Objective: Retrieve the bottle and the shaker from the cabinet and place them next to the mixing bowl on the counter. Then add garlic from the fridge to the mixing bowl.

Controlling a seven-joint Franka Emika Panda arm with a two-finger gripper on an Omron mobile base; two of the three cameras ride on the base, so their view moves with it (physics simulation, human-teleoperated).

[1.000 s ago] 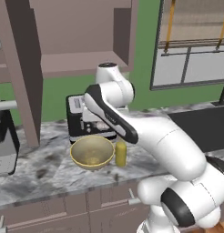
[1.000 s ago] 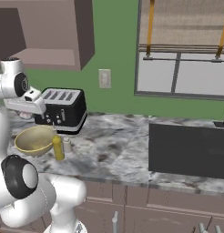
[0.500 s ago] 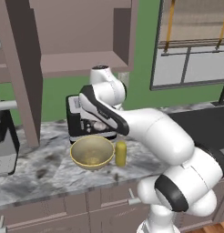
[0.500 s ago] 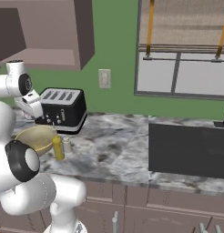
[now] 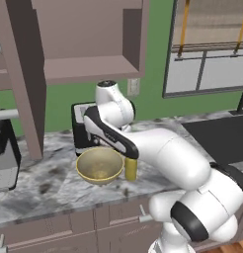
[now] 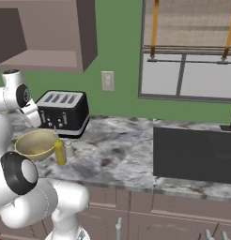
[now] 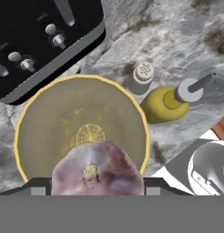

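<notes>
A: Garlic (image 7: 97,169) up close, pinkish-white, right over the yellow bowl (image 7: 45,119)!

B: And the shaker (image 7: 141,76) and bottle (image 7: 167,103) stand just beside the bowl's rim on the marbled counter (image 7: 168,32), with the black toaster (image 7: 45,41) near it.

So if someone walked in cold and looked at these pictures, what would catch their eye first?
Probably the pinkish-white garlic held in the tool, hanging right over the tan-yellow mixing bowl in the hand view. Next, the big white arm curving over the counter toward that bowl. Beside the bowl stand the bottle and the small shaker, in front of the black toaster.
</notes>
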